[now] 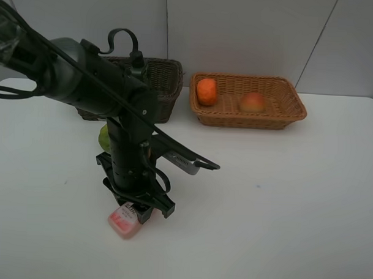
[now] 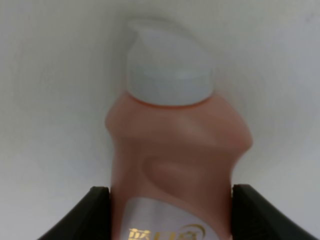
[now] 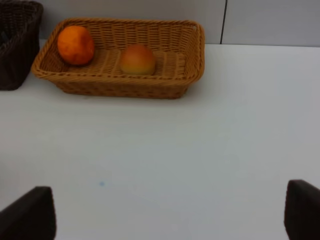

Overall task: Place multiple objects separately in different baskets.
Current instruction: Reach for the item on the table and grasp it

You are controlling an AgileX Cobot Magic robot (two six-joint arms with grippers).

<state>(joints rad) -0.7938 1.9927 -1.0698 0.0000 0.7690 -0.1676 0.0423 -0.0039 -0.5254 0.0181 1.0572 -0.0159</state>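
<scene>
The step in hand appears to be the pickup of the pink bottle (image 2: pixel 175 165), which lies on its side on the white table (image 1: pixel 295 198) at the near edge of the workspace, its white cap (image 2: pixel 167 70) pointing away from the wrist. The left gripper (image 2: pixel 171 212) is down over it with the jaws straddling the labelled lower body, and the black fingers (image 2: pixel 95 215) sit right against the bottle's two sides. Whether they already press hard enough to hold it cannot be told from these views. The right gripper (image 3: pixel 166 212) hangs over bare table with its jaws wide and nothing between them, facing the light basket (image 1: pixel 248 122). That basket holds the tangerine (image 1: pixel 206 91) and the peach (image 1: pixel 253 102), so the fruit seems to be going there, and the bottle most likely belongs in the dark basket (image 1: pixel 167 90) at the back. The green citrus (image 1: pixel 104 138) is on the table just behind the left arm, partly hidden by it, and has yet to be sorted. The next move calls for a firm squeeze on the bottle (its plastic looks smooth and the body is waisted, so a loose grip could let it swivel or slide). Then it needs a lift clear of the table and a carry back towards the dark basket, high enough to pass over the citrus and the basket's wall.
</scene>
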